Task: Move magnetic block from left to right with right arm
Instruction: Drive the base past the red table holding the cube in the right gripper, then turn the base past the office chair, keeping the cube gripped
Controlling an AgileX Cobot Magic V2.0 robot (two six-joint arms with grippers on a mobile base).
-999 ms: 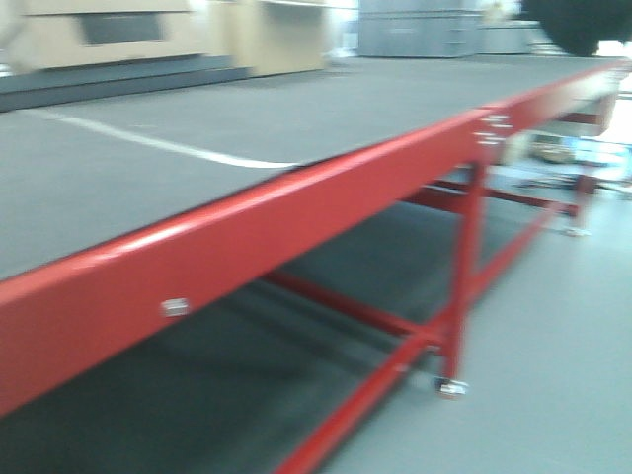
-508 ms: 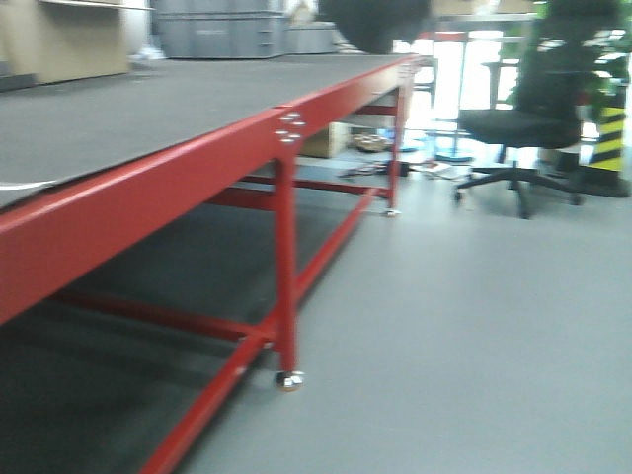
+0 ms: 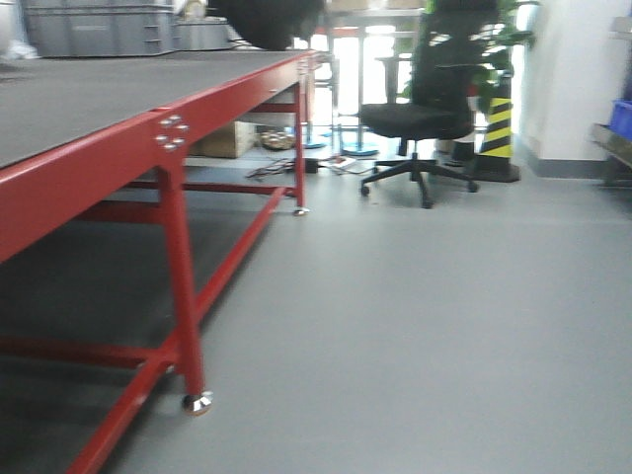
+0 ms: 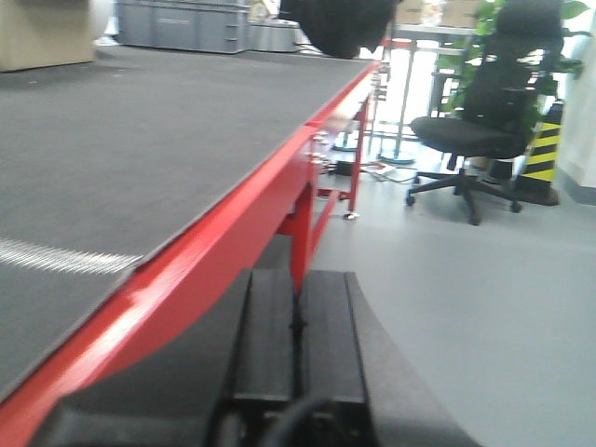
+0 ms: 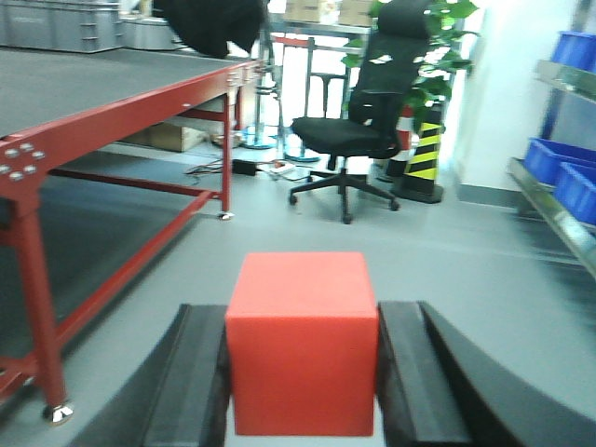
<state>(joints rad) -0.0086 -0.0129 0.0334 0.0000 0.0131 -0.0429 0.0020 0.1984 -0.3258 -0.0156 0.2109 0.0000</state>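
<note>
Workshop/lab, long red-framed bench [image 3: 89, 166] w/ levelling feet, grey crates [image 3: 99, 30], blue shelf bins [image 5: 568, 60], hazard-striped bollard [image 3: 499, 128]

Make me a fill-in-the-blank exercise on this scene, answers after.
1. The right gripper is shut on a small matte cube coloured ____.
2. The left gripper holds nothing; its black fingers are pressed ____.
3. The black swivel office chair stands on the grey ____.
4. The long table with the dark grey top has a metal frame painted ____.
Answers: red; together; floor; red.
</note>
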